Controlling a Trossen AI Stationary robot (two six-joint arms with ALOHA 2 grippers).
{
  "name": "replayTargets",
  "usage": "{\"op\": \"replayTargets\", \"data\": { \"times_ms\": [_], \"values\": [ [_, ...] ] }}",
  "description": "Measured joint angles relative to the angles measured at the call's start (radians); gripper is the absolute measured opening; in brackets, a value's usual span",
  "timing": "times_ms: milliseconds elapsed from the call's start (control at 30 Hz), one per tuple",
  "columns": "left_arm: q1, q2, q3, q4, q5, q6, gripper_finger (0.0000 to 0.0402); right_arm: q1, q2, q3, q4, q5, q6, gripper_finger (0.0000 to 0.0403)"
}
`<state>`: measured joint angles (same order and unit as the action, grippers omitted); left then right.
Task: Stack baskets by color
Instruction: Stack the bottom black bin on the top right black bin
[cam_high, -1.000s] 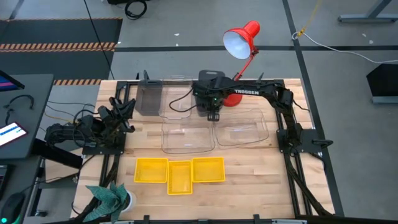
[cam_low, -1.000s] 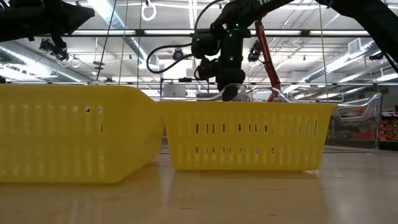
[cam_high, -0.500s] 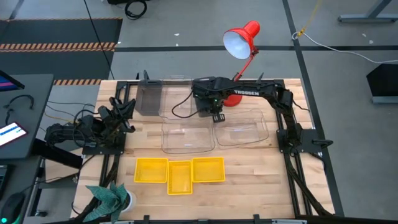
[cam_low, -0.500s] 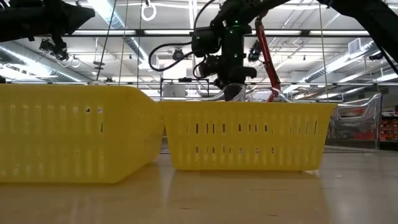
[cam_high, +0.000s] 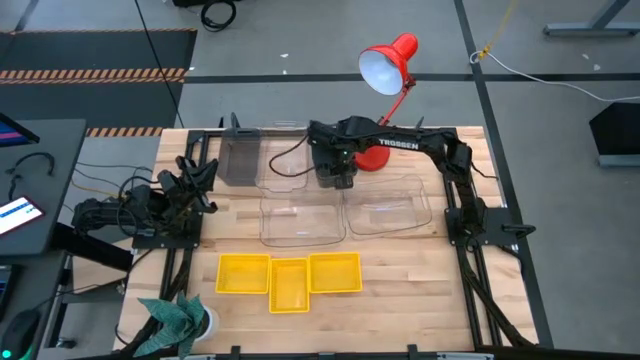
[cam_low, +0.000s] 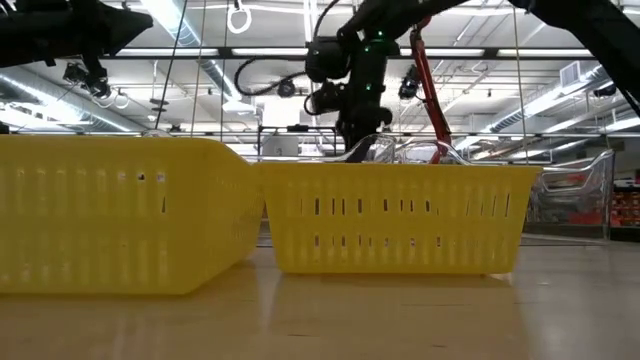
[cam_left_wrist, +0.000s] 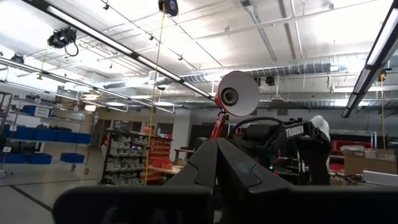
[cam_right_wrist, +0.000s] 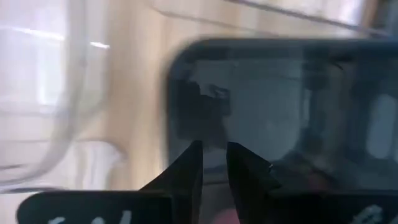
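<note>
Three yellow baskets (cam_high: 243, 273) (cam_high: 289, 284) (cam_high: 335, 272) stand side by side near the table's front edge. Clear baskets (cam_high: 302, 220) (cam_high: 392, 205) (cam_high: 290, 165) sit in the middle, and a dark grey basket (cam_high: 240, 158) at the far left. My right gripper (cam_high: 338, 178) points down at the far middle. In its wrist view its fingers (cam_right_wrist: 214, 149) stand a little apart above another dark grey basket (cam_right_wrist: 280, 106), with nothing seen between them. My left gripper (cam_left_wrist: 216, 146) is shut and raised at the table's left (cam_high: 185, 190).
A red desk lamp (cam_high: 385, 65) stands at the far edge, its base just behind my right arm. A green plant in a white pot stands at the near left corner. Bare wood shows right of the yellow baskets (cam_high: 420, 280).
My right gripper has rolled about the line it points along and leaned a little toward the table's left, staying over the far middle. The baskets in view have kept their places.
</note>
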<state>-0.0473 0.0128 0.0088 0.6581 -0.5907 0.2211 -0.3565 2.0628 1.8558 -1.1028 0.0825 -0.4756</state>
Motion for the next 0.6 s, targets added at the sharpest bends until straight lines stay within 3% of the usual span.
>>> {"op": "replayTargets", "data": {
  "times_ms": [233,600],
  "values": [
    [0.0,0.0,0.0,-0.004,0.0,0.0,0.002,-0.031,0.0,-0.076,0.061,-0.004,0.03,0.0075],
    [0.0,0.0,0.0,-0.017,0.0,0.045,0.001,0.021,0.0,-0.13,0.336,-0.077,0.093,0.0075]
  ]
}}
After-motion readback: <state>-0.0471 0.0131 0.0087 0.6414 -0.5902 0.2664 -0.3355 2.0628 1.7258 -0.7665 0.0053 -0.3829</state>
